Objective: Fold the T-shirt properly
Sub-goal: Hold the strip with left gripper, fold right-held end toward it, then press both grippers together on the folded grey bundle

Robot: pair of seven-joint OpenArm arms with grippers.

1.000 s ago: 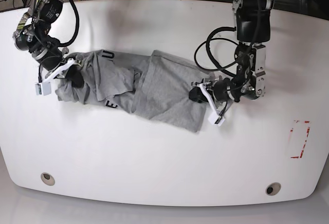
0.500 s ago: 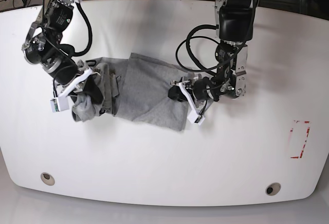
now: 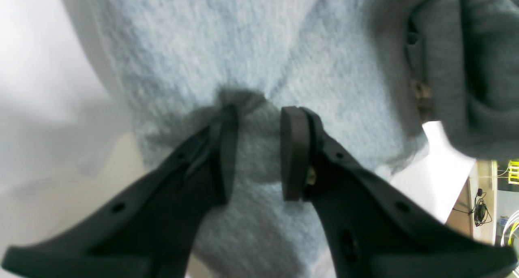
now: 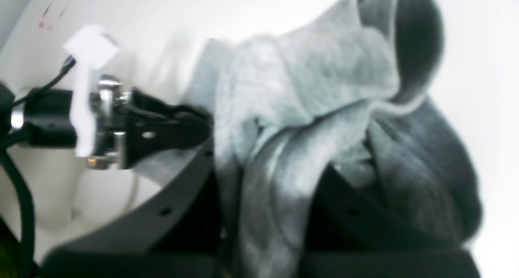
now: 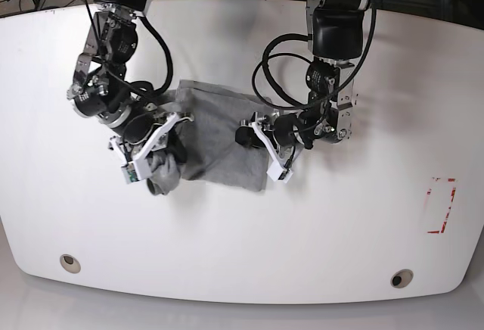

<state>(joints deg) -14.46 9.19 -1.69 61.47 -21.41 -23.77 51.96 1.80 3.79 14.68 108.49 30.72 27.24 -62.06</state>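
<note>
Lying near bench point(image 5: 242, 262) centre, the T-shirt point(image 5: 219, 144) is gathered into a compact, uneven bundle. At its 8 o'clock edge, the right end effector point(image 5: 155, 156) is clamped on a hanging wad of fabric. At 3 o'clock, the left end effector point(image 5: 249, 135) has its pads parted, with cloth lying slack between them. Judged partway: one end still being carried over; squaring and flattening remain.

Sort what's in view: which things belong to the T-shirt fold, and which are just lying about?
Job:
- grey T-shirt, bunched mid-table
- left end effector, jaws parted at the shirt's edge
- right end effector, shut on a bunched end of the shirt

Lying about:
- white table
- red tape outline near the table's edge
- two round holes, and, along the front edge
</note>
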